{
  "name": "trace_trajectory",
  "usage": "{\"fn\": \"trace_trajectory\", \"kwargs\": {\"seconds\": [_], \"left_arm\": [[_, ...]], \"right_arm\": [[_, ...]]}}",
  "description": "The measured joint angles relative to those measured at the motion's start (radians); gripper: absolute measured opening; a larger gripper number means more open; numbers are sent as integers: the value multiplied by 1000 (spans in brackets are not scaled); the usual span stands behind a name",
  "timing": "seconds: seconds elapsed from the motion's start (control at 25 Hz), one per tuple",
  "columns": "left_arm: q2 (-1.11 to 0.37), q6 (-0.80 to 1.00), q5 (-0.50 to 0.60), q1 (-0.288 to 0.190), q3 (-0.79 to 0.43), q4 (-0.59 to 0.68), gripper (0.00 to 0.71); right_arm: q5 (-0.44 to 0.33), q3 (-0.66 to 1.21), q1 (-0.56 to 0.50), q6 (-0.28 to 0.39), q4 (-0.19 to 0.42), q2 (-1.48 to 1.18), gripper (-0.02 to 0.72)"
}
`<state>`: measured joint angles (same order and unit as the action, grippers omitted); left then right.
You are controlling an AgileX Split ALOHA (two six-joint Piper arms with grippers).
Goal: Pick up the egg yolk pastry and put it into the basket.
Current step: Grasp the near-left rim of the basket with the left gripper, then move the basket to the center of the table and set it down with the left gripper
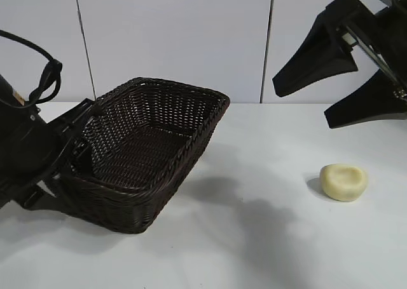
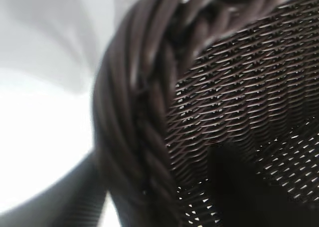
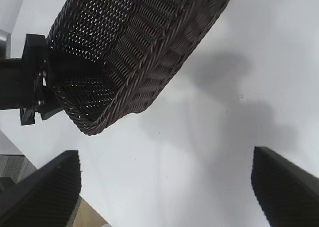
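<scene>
While my left claw (image 1: 75, 150) was at the basket (image 1: 159, 120), my right claw (image 1: 356, 79) hung high over the right side of the table (image 1: 254, 238), with nothing in it. Its two fingers were spread wide apart. They pointed down and toward the middle of the table.

The egg yolk pastry (image 1: 344, 181) sat alone on the table, near the right edge. It lay just below my right claw and a little toward the front. It was well apart from the basket. It was a small, pale yellow bun with a dent on top. It looked nearly round, so I do not think it mattered much which way I turned my fingers to take it.

The basket sat on the left side of the table, tipped up, with its far corner higher than the near one. My left claw was at the basket's left wall, right by the thick braided rim (image 2: 134, 122). I think it was pinching that wall, but I could not see its fingers well enough to be sure.

My right claw was much nearer to the pastry than my left one. So I judged the right claw should go down to it. After that the pastry would have to travel left across the table to reach the basket.
</scene>
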<state>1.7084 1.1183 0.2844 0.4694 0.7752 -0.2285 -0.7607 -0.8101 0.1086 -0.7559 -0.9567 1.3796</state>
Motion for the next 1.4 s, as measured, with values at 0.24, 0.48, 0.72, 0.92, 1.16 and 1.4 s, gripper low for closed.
{"fn": "trace_trajectory", "kwargs": {"seconds": [0.24, 0.48, 0.72, 0.92, 1.16, 1.4], "left_arm": [[0, 8, 3, 4, 0, -9, 97], [0, 10, 14, 1, 2, -33, 97], [6, -37, 154, -30, 104, 16, 97], [6, -170, 300, -80, 242, 67, 97], [6, -529, 444, -219, 356, -39, 97], [8, -940, 548, -333, 380, -257, 97]], "right_arm": [[0, 0, 0, 0, 2, 0, 663], [0, 0, 0, 0, 2, 0, 663], [0, 0, 0, 0, 2, 0, 663], [0, 0, 0, 0, 4, 0, 663], [0, 0, 0, 0, 14, 0, 663], [0, 0, 0, 0, 14, 0, 663]]}}
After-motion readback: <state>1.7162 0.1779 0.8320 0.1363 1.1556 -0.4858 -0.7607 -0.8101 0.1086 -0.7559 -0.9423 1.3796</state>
